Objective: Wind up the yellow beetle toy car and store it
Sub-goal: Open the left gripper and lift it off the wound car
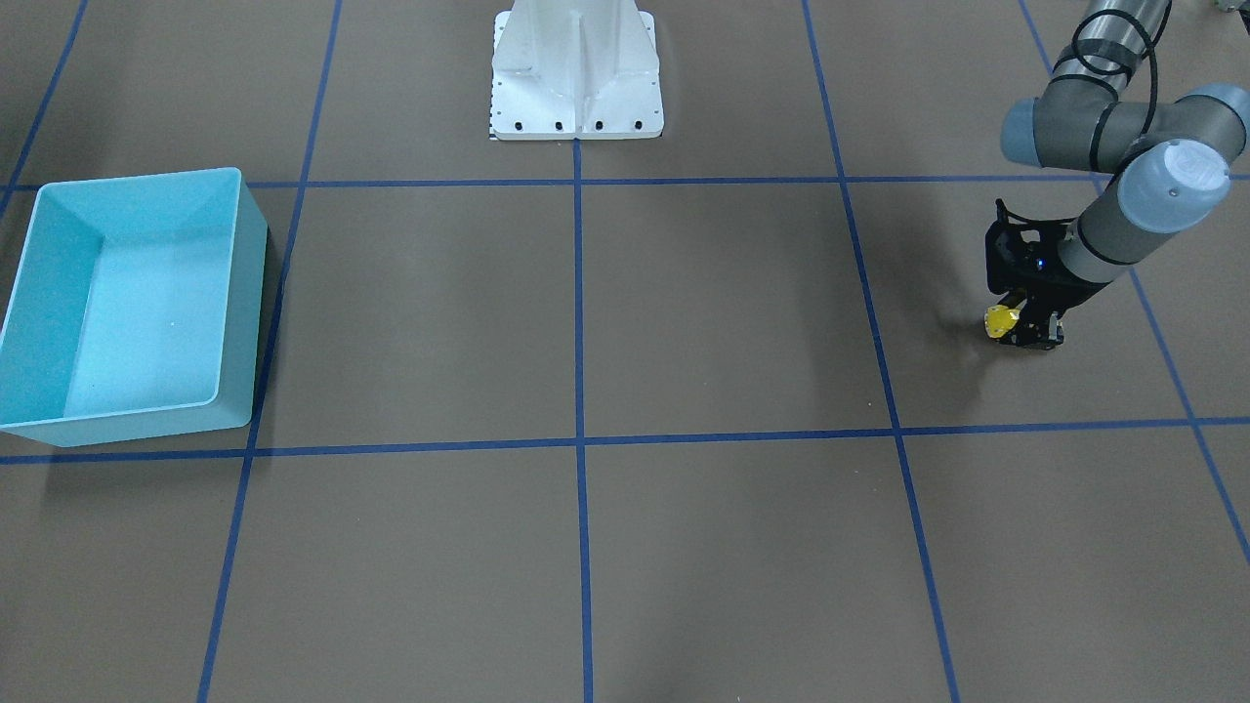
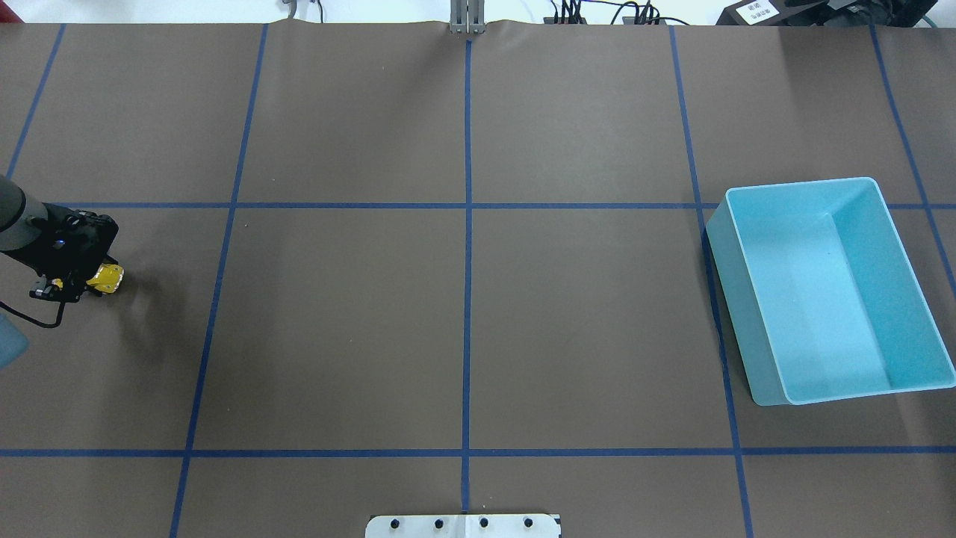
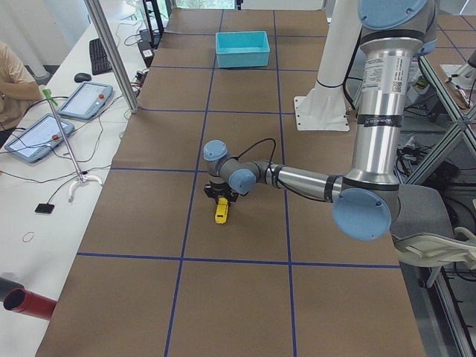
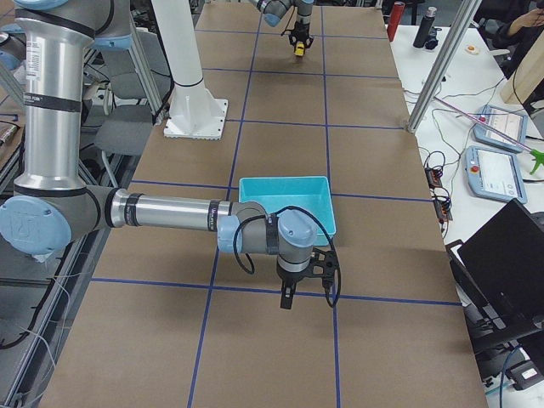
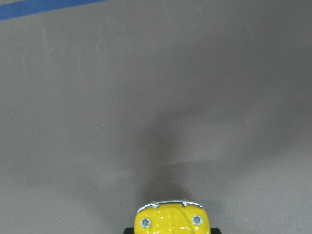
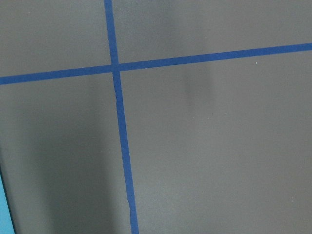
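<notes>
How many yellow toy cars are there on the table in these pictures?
1. The yellow beetle toy car is held in the left end effector, low on the table at the robot's left end, far from the light blue bin. None seems hidden.

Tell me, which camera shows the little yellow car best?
The left wrist-mounted view: the yellow car sits close up, headlights clear, though cut off below. The four exterior views show only a tiny yellow speck; the right wrist-mounted view misses it.

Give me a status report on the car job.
Left end effector shut on car, not yet binned. Right end effector near bin, open and empty. Bin empty; no obstacle seen on the way.
</notes>
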